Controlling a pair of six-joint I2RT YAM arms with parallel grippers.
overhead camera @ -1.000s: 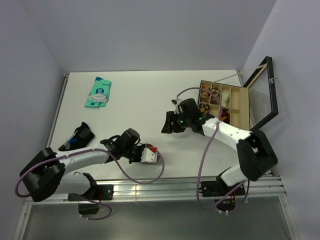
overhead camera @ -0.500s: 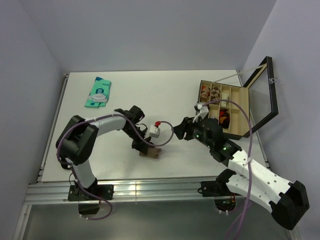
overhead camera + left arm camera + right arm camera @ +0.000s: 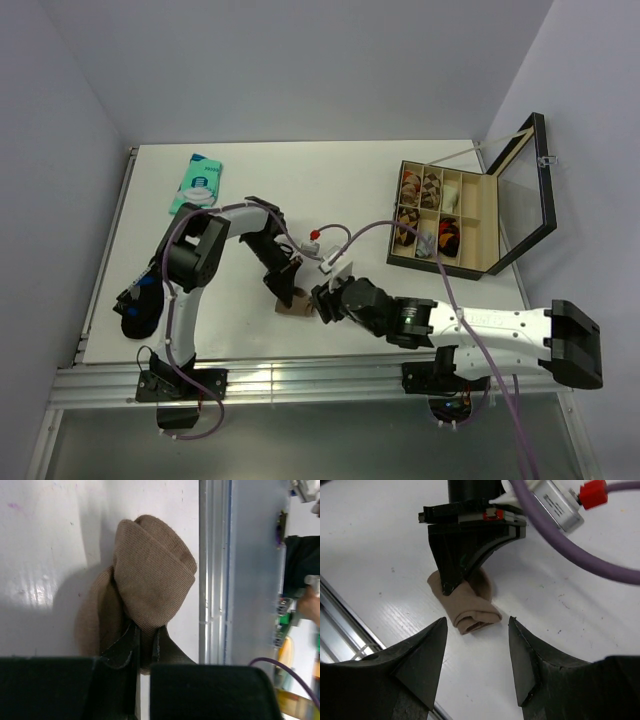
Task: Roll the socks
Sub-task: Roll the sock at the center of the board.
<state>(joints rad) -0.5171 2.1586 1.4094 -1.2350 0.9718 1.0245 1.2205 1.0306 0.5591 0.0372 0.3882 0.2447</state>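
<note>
Rolled tan sock (image 3: 150, 580) on white surface (image 3: 45, 540), left pincer (image 3: 145, 642) clenched on its fold, right pincer (image 3: 477, 630) spread wide just beside it

I am watching the whole table (image 3: 250, 180) from high above and behind the arm bases (image 3: 180, 385). My left wrist camera is sitting very close, peering past the left gripper (image 3: 145, 637) at the tan sock (image 3: 152, 580). My right wrist camera is looking down from slightly farther off, framing that same sock and gripper; the overhead view is catching both too, much smaller.
</note>
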